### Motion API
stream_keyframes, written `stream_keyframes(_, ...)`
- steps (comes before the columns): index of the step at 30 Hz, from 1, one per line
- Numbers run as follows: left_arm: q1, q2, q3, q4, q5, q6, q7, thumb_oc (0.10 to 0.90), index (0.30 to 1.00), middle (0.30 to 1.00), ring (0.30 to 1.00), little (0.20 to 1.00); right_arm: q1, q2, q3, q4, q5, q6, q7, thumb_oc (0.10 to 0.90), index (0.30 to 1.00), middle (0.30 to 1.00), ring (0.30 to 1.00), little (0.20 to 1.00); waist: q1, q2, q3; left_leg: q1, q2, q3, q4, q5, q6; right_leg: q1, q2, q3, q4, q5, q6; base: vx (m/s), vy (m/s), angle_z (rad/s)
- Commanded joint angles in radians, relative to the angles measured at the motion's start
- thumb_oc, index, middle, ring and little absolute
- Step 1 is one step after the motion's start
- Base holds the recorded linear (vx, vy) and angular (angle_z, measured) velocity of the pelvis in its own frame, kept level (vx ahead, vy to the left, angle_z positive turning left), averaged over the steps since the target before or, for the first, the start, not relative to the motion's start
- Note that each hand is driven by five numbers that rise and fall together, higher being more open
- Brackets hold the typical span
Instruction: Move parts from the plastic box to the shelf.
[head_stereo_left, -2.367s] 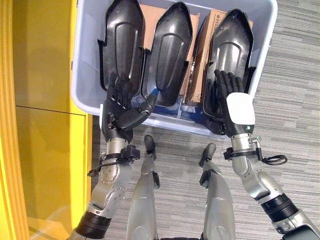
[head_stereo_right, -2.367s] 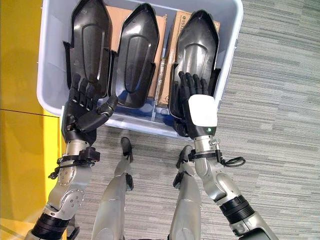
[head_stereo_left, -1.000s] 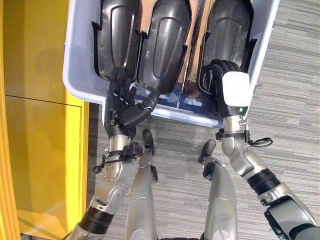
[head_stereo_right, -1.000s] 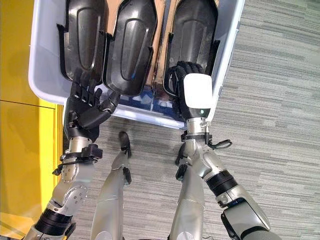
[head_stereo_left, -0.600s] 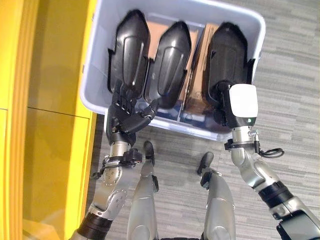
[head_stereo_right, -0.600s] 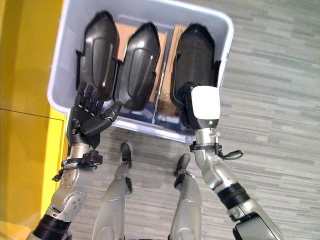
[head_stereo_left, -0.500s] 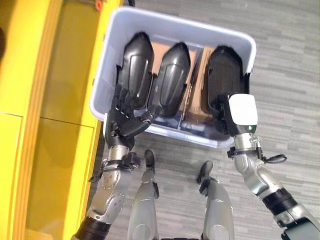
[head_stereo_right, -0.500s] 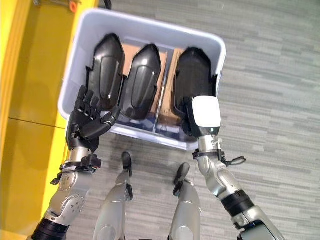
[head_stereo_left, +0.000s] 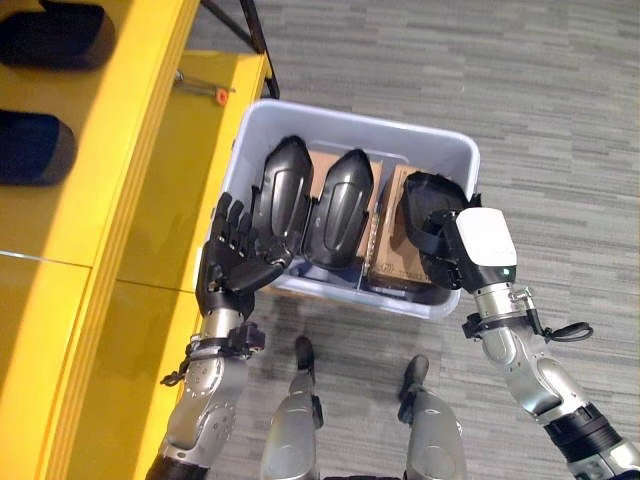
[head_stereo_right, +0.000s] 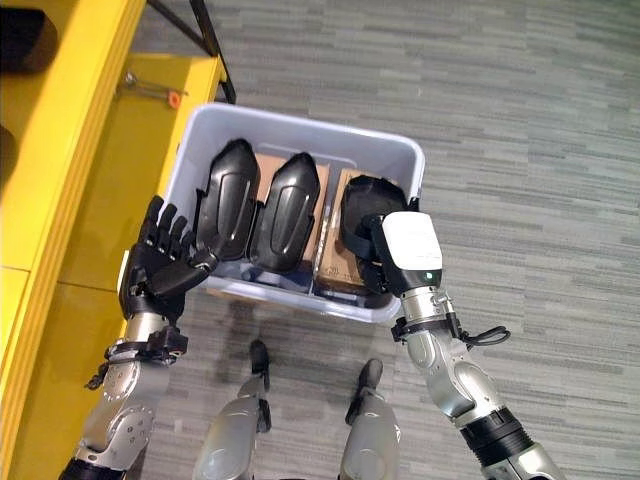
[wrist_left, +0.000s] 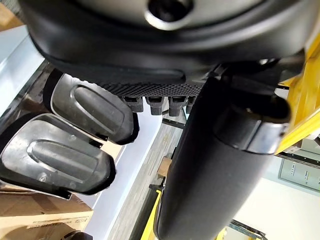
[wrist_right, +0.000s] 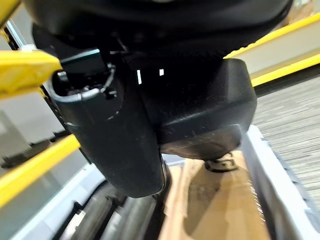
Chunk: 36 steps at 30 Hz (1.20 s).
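Observation:
A pale plastic box (head_stereo_left: 350, 118) stands on the floor beside the yellow shelf (head_stereo_left: 130, 150). Two black shell-shaped parts, the left one (head_stereo_left: 283, 195) and the middle one (head_stereo_left: 340, 205), lean upright in it. My right hand (head_stereo_left: 485, 235), with its white cover, is curled round a third black part (head_stereo_left: 425, 205) and holds it tilted above the box's right end. In the right wrist view this part (wrist_right: 200, 115) sits against the palm under the thumb (wrist_right: 115, 140). My left hand (head_stereo_left: 235, 265) is open at the box's near left corner, its thumb by the left part's lower edge.
Brown cardboard boxes (head_stereo_left: 395, 270) lie in the box behind and under the parts. Two dark parts (head_stereo_left: 60, 20) (head_stereo_left: 30, 148) rest on the shelf at the upper left. Grey carpet floor (head_stereo_left: 560, 120) spreads to the right of the box.
The camera has pulled back and more of the shelf shows. My right hand has closed on the right part and lifted it. My left hand has come off the left part, fingers spread.

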Motion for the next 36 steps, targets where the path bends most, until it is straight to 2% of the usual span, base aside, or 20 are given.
stream_keyframes(1,0.012,0.021,0.041,-0.092,-0.016,-0.066,-0.064,0.900,1.000,1.000,1.000,1.000,-0.068,-0.018,-0.070,-0.114,0.039,-0.084,-0.038,0.400,0.300,0.300,0.300,0.300,0.013,-0.030,-0.199,0.074,0.002,0.033,-0.033,-0.071,-0.029,0.041,0.001,0.054,-0.059,-0.013,0.045,0.07,-0.025,-0.03)
stream_keyframes(2,0.013,0.021,0.041,-0.092,-0.016,-0.066,-0.064,0.900,1.000,1.000,1.000,1.000,-0.067,-0.018,-0.070,-0.115,0.040,-0.084,-0.037,0.400,0.300,0.300,0.300,0.300,0.013,-0.030,-0.200,0.075,0.002,0.033,-0.033,-0.072,-0.029,0.042,0.001,0.054,-0.061,-0.013,0.045,0.05,-0.031,-0.02)
stream_keyframes(5,0.042,0.015,0.044,-0.069,-0.031,-0.054,-0.088,0.900,1.000,1.000,1.000,1.000,-0.083,-0.024,-0.095,-0.122,0.060,-0.088,-0.021,0.400,0.300,0.300,0.300,0.300,0.013,-0.030,-0.256,0.103,0.003,0.040,-0.036,-0.080,-0.028,0.071,0.002,0.055,-0.073,-0.012,0.049,0.06,-0.023,0.00)
stream_keyframes(6,0.043,0.015,0.044,-0.069,-0.032,-0.054,-0.089,0.900,1.000,1.000,1.000,1.000,-0.082,-0.024,-0.096,-0.123,0.060,-0.088,-0.020,0.400,0.300,0.300,0.300,0.300,0.014,-0.030,-0.256,0.105,0.003,0.040,-0.036,-0.081,-0.029,0.073,0.003,0.055,-0.075,-0.011,0.049,0.09,-0.037,-0.01)
stream_keyframes(7,0.057,0.012,0.048,-0.062,-0.032,-0.047,-0.096,0.900,1.000,1.000,1.000,1.000,-0.087,-0.031,-0.110,-0.130,0.062,-0.090,-0.017,0.400,0.300,0.300,0.300,0.300,0.015,-0.032,-0.282,0.117,0.005,0.042,-0.036,-0.086,-0.028,0.091,0.005,0.055,-0.083,-0.012,0.051,0.05,-0.028,-0.02)
stream_keyframes(11,0.076,0.011,0.055,-0.052,-0.035,-0.036,-0.109,0.900,1.000,1.000,1.000,1.000,-0.095,-0.058,-0.137,-0.161,0.069,-0.104,0.003,0.400,0.300,0.300,0.300,0.300,0.015,-0.035,-0.328,0.144,0.009,0.046,-0.036,-0.095,-0.028,0.118,0.008,0.058,-0.091,-0.018,0.052,0.05,-0.039,-0.03)
stream_keyframes(19,0.094,0.001,0.061,-0.049,-0.038,-0.026,-0.123,0.900,1.000,1.000,1.000,1.000,-0.116,-0.107,-0.158,-0.186,0.085,-0.116,0.036,0.400,0.300,0.300,0.300,0.300,0.013,-0.039,-0.386,0.189,0.019,0.056,-0.036,-0.113,-0.026,0.156,0.016,0.069,-0.089,-0.038,0.050,0.04,-0.031,-0.05)
stream_keyframes(29,0.118,-0.013,0.071,-0.036,-0.041,-0.015,-0.121,0.900,1.000,1.000,1.000,1.000,-0.161,-0.142,-0.150,-0.171,0.088,-0.114,0.045,0.400,0.300,0.300,0.300,0.300,0.021,-0.040,-0.414,0.227,0.048,0.053,-0.009,-0.120,-0.032,0.189,0.050,0.092,-0.068,-0.083,0.026,0.00,-0.058,-0.07)
stream_keyframes(32,0.127,-0.021,0.071,-0.029,-0.041,-0.011,-0.119,0.900,1.000,1.000,1.000,1.000,-0.171,-0.151,-0.148,-0.158,0.093,-0.113,0.045,0.400,0.300,0.300,0.300,0.300,0.024,-0.038,-0.415,0.228,0.067,0.044,0.004,-0.112,-0.039,0.204,0.072,0.091,-0.066,-0.104,0.010,-0.04,-0.098,-0.02)
stream_keyframes(36,0.155,-0.030,0.079,-0.030,-0.042,-0.005,-0.116,0.900,1.000,1.000,1.000,1.000,-0.212,-0.157,-0.129,-0.141,0.101,-0.108,0.035,0.400,0.300,0.300,0.300,0.300,0.037,-0.023,-0.398,0.209,0.117,0.020,0.025,-0.069,-0.060,0.198,0.124,0.078,-0.034,-0.147,-0.030,-0.12,-0.181,0.03)
